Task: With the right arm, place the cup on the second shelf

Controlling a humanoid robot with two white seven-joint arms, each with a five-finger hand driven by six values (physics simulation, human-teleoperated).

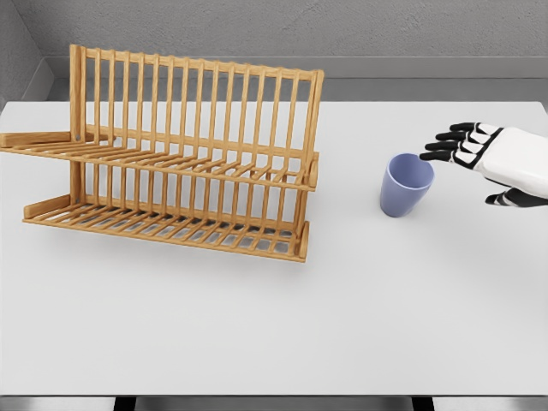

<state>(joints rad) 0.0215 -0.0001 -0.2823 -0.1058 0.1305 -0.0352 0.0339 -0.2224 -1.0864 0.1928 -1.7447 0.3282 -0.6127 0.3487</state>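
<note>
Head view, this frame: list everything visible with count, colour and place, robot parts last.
dish rack: one, light wood, two slatted shelves, standing on the left half of the table, both shelves bare.
cup: one, pale blue, upright with its opening up, on the table right of the rack.
table: one, white, fills most of the view.
right hand: one, white with black fingers, entering from the right edge, fingers spread, fingertips beside the cup's rim, holding nothing.

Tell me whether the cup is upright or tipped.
Upright. The cup stands on its narrower base on the table, open mouth facing up, leaning slightly in this view. Nothing visible inside it.
</note>
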